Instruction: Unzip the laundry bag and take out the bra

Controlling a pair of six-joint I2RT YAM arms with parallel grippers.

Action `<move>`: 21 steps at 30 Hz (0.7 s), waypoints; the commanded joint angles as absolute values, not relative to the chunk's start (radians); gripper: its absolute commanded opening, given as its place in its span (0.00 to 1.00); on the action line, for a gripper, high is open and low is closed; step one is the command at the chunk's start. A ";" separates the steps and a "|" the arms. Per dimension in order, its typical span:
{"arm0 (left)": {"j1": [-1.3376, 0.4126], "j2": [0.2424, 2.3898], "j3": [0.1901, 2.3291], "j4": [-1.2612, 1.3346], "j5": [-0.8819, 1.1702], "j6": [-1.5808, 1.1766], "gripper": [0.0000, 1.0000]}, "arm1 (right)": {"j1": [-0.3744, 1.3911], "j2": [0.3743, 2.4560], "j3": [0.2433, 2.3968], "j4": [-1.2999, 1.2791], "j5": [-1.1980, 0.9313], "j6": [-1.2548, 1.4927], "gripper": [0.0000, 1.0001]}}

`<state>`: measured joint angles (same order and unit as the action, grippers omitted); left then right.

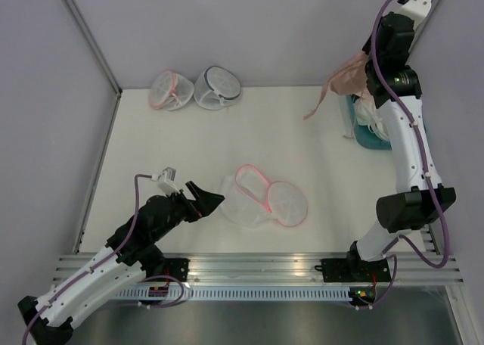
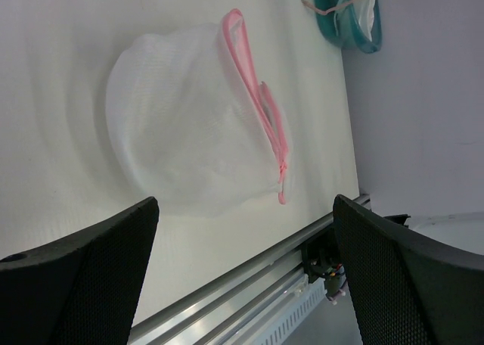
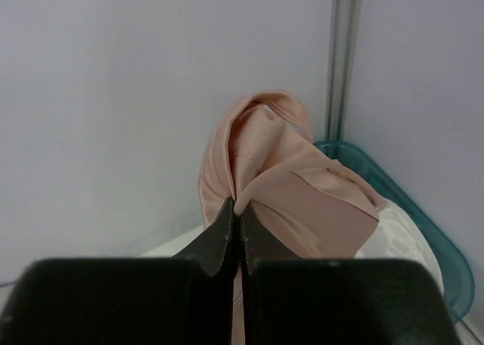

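The laundry bag [image 1: 261, 197] lies open on the table's middle, white mesh with a pink zipper rim, its two halves spread apart; it also shows in the left wrist view [image 2: 189, 118]. My left gripper [image 1: 210, 202] is open and empty just left of the bag, jaws wide in its wrist view [image 2: 246, 273]. My right gripper [image 1: 368, 76] is shut on the pale peach bra [image 1: 344, 80] and holds it in the air over the teal bin [image 1: 361, 133] at the far right. In the right wrist view the bra [image 3: 287, 178] is pinched between the fingertips [image 3: 238, 212].
Two other mesh pouches stand at the back left: a pink-trimmed one [image 1: 169, 90] and a dark-trimmed one [image 1: 218, 88]. The teal bin holds white fabric [image 3: 397, 239]. Grey walls and a metal frame post [image 3: 340, 57] close in behind. A metal rail [image 2: 249, 284] runs along the near edge.
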<state>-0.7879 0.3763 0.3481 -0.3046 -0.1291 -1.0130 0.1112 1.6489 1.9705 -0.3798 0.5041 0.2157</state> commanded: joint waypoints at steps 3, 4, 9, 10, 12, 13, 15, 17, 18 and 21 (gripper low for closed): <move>-0.793 0.331 0.410 -0.356 -0.140 -0.976 1.00 | 0.008 1.804 2.167 -0.368 0.494 0.250 0.01; -0.792 0.331 0.413 -0.371 -0.143 -0.973 0.99 | -0.029 1.822 2.228 -0.364 0.486 0.262 0.00; -0.793 0.344 0.454 -0.397 -0.155 -0.973 1.00 | -0.101 1.908 2.326 -0.243 0.445 0.278 0.00; -0.793 0.350 0.463 -0.397 -0.156 -0.977 1.00 | -0.109 1.913 2.322 -0.218 0.436 0.279 0.00; -0.793 0.370 0.474 -0.399 -0.156 -0.979 1.00 | -0.132 1.924 2.319 -0.140 0.416 0.290 0.01; -0.793 0.377 0.483 -0.400 -0.160 -0.982 1.00 | -0.140 1.927 2.321 -0.115 0.413 0.294 0.00; -0.793 0.405 0.491 -0.400 -0.160 -0.986 0.99 | -0.161 1.936 2.319 -0.036 0.403 0.314 0.00; -0.793 0.428 0.503 -0.400 -0.158 -0.989 0.99 | -0.179 1.937 2.319 0.052 0.400 0.328 0.00; -0.793 0.449 0.506 -0.400 -0.158 -0.991 0.99 | -0.198 1.939 2.321 0.079 0.399 0.340 0.00; -0.793 0.492 0.523 -0.399 -0.158 -0.992 1.00 | -0.228 1.974 2.354 0.141 0.361 0.371 0.01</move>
<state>-0.7879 0.4557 0.4763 -0.3969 -0.1482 -1.0054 -0.1955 1.9461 2.2807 -0.0296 0.4099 0.3214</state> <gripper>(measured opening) 0.993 0.011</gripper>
